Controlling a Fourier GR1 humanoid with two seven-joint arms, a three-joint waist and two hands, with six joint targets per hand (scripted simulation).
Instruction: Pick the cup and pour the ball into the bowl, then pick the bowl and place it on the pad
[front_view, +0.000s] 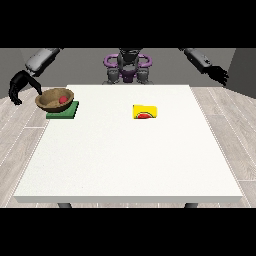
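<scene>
The white counter (130, 160) is nearest. Mid-frame, the yellow cup (145, 112) lies tipped over. At upper left, the bowl (55, 99) holding the red ball (63, 100) rests on the green pad (63, 110); pouring looks done and placing nearly finished. Next comes releasing and withdrawing. The robot hand at the view's left (19, 85) sits by the bowl's rim, its fingers impossible to read; the robot hand at the view's right (219, 75) hangs relaxed, holding nothing.

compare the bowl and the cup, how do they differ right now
The bowl is brown and sits upright on the green pad at the table's left edge; the yellow cup lies tipped on its side near the table's middle. The bowl holds the red ball; the cup shows only a red print on its side. Both are off to themselves, neither gripped by a hand.
</scene>
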